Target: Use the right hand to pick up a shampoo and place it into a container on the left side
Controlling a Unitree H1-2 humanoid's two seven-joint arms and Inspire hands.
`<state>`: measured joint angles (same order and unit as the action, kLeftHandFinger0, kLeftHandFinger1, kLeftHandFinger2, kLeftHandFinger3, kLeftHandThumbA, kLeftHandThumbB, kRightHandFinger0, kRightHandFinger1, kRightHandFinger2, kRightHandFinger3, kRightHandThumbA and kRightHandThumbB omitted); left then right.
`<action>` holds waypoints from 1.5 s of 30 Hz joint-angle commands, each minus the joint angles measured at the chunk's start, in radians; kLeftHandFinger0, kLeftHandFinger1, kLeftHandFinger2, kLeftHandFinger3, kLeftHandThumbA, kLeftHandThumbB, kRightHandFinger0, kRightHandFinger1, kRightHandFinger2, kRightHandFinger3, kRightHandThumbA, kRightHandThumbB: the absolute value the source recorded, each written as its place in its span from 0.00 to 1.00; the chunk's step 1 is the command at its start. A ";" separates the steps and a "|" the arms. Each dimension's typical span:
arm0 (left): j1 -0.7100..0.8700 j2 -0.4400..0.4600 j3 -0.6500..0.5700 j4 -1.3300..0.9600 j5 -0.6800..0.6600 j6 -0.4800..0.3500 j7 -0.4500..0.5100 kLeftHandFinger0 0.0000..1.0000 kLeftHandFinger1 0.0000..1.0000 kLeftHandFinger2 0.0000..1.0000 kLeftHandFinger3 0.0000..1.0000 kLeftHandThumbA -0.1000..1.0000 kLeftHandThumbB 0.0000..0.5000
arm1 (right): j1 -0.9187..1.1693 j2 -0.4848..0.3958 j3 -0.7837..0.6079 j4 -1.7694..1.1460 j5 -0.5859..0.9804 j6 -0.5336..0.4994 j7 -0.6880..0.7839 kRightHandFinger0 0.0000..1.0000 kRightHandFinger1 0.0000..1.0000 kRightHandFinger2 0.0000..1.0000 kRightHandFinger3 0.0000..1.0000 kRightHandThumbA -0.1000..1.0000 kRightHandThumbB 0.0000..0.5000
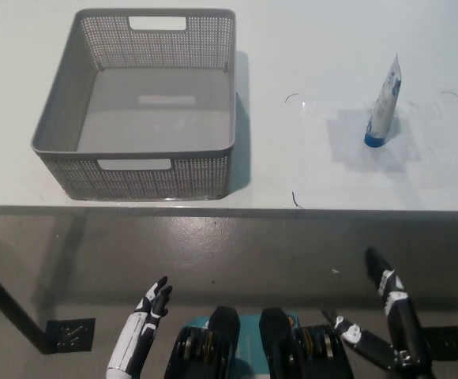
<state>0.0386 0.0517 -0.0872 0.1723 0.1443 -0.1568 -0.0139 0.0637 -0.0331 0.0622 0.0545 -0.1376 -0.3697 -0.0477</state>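
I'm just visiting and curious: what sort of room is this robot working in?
Probably a lab or test room, not a home. A plain white table holds only a grey basket and one shampoo tube standing on its cap, above a bare grey floor.

White table (pixel 308 178) being lit evenly from above, grey floor (pixel 237 245) being shadowed beneath its front edge
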 commanded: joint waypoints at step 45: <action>0.056 0.008 0.005 -0.017 -0.002 -0.058 0.008 1.00 1.00 1.00 1.00 1.00 0.28 | -0.609 -0.076 -0.187 0.264 0.010 0.236 -0.078 1.00 1.00 1.00 1.00 0.96 0.75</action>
<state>0.1029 0.0530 -0.0891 0.1759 0.1442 -0.1714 -0.0142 -0.4768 -0.0931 -0.1149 0.3024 -0.1326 -0.1412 -0.0948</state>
